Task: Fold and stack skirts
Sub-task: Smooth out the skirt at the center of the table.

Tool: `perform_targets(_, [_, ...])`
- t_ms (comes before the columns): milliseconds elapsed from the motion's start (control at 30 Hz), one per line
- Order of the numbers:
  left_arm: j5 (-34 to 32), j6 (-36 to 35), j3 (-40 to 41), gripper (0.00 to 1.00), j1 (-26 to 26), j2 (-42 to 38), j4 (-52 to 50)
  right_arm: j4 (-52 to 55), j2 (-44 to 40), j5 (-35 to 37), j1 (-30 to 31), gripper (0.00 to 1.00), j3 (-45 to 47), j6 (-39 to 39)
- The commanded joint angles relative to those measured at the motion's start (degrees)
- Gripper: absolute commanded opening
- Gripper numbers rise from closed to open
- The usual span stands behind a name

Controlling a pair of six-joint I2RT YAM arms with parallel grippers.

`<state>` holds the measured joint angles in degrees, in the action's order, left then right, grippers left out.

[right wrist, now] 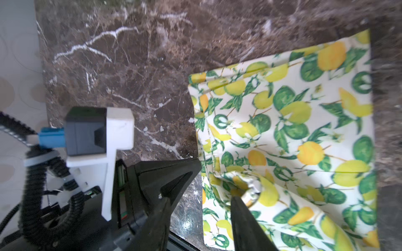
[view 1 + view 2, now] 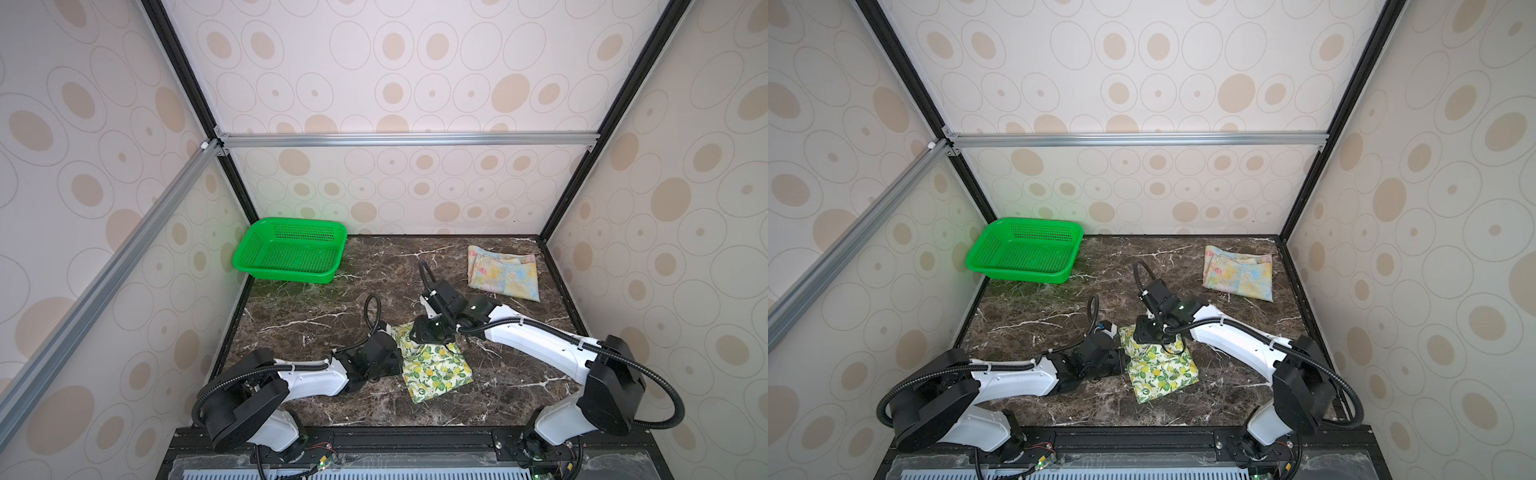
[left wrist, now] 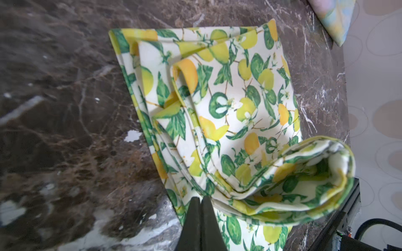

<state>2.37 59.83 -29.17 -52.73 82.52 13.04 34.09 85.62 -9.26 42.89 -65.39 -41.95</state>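
My left gripper point(image 3: 199, 202) has its jaws pressed together at the edge of the lemon-print skirt point(image 2: 436, 368), low in the left wrist view. Whether a layer is caught between them I cannot tell. My right gripper point(image 1: 200, 198) has its jaws spread: one finger point(image 1: 241, 217) is over the cloth beside a bunched fold, the other over the marble table point(image 2: 324, 316). This skirt lies folded at lower middle in both top views. The floral skirt point(image 2: 505, 274) lies folded, well apart, at the table's upper right.
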Motion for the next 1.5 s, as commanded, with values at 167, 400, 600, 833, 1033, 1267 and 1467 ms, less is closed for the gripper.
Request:
perform_targets(167, [-3.1, -1.8, -4.6, 0.0, 2.1, 0.2, -3.6, -3.9, 0.7, -2.0, -8.9, 0.44, 6.6, 7.9])
perform_targets(400, [-2.2, -5.2, -9.4, 0.0, 4.8, 3.4, -4.1, -6.6, 4.8, -3.7, -9.9, 0.26, 7.3, 9.3])
perform_targets(600, [0.0, -6.1, -11.1, 0.0, 6.0, 7.9, -1.9, -9.7, 5.3, -7.5, -9.9, 0.18, 10.6, 7.4])
perform_targets(833, [2.3, -6.5, -12.2, 0.0, 8.1, 12.0, 1.0, -9.8, 1.5, -9.0, -8.8, 0.17, 13.7, 5.4])
perform_targets(1033, [2.8, -8.2, -13.7, 0.0, 9.6, 13.5, 0.6, -7.5, -2.8, -9.1, -6.2, 0.17, 14.8, 5.3])
perform_targets(1267, [3.3, -9.3, -15.2, 0.0, 10.9, 14.8, 0.4, -6.9, -5.6, -9.8, -3.1, 0.17, 17.4, 2.5])
perform_targets(1467, [3.2, -9.6, -15.7, 0.0, 11.1, 15.1, 0.3, -6.9, -6.3, -10.3, 0.6, 0.16, 19.0, -0.2])
